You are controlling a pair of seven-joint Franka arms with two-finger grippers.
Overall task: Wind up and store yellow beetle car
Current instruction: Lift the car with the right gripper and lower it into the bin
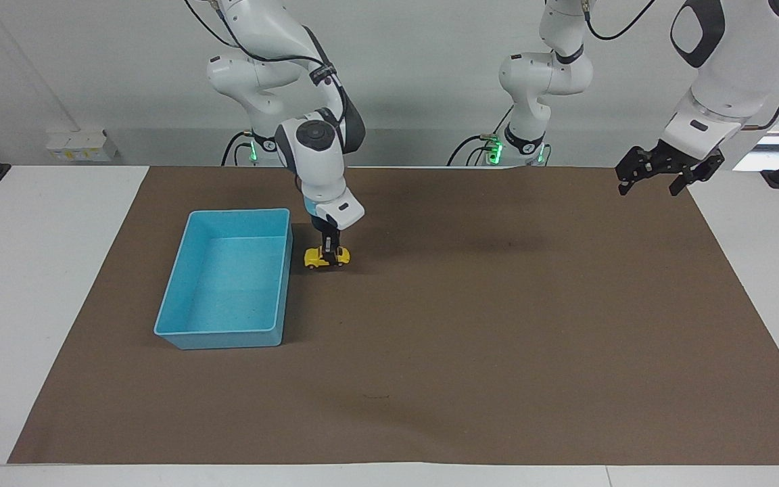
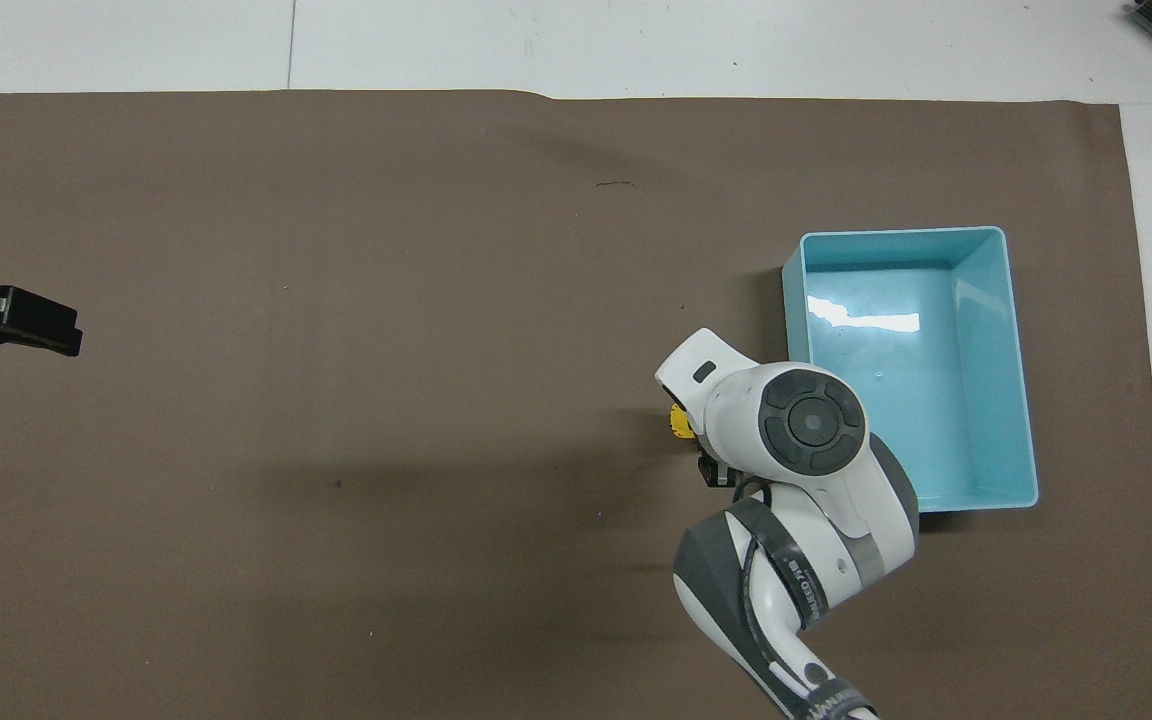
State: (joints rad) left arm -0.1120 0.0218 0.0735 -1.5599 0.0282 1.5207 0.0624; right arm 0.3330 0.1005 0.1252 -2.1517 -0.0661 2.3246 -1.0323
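the right gripper has its jaws closed on the yellow beetle car, wheels a little above the worktop just beside the blue tray. lifting seems in progress; storing remains. the left gripper waits, jaws open.
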